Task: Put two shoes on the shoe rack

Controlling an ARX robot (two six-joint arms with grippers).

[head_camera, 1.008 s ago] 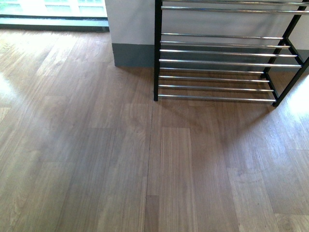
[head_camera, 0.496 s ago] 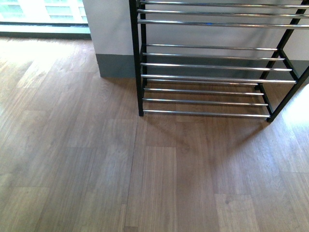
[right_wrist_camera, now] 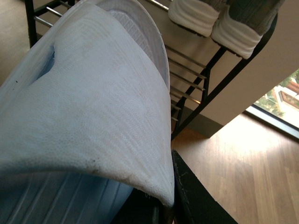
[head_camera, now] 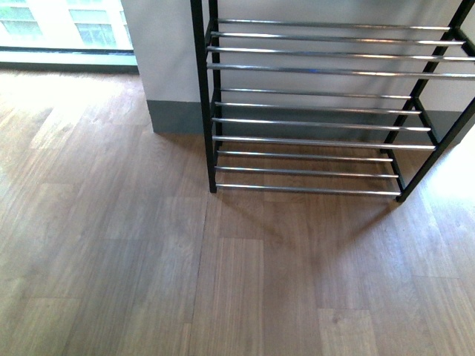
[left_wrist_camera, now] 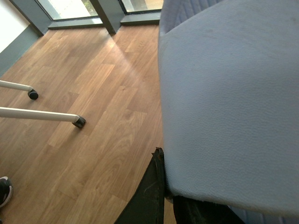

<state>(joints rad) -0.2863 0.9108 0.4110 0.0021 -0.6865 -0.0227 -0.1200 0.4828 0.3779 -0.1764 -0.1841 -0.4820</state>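
The shoe rack (head_camera: pixel 312 119) stands against the wall at the upper right of the front view, with black side frames and silver bars; its visible tiers are bare. Neither arm shows there. In the left wrist view my left gripper (left_wrist_camera: pixel 167 193) is shut on the wide strap of a pale blue slide sandal (left_wrist_camera: pixel 229 102), which fills the right side. In the right wrist view my right gripper (right_wrist_camera: pixel 167 198) is shut on the strap of the other pale blue-white sandal (right_wrist_camera: pixel 88 107), held close in front of the rack (right_wrist_camera: pixel 201 88).
A grey-and-white pair of shoes (right_wrist_camera: pixel 224 18) sits on an upper tier of the rack. A white pillar with grey skirting (head_camera: pixel 174 111) stands left of the rack. White chair legs on castors (left_wrist_camera: pixel 77 121) and a dark shoe (left_wrist_camera: pixel 4 189) are on the wooden floor.
In the front view the rack has slid left and lower in the picture and more of its upper bars show; the view has drawn nearer to it.
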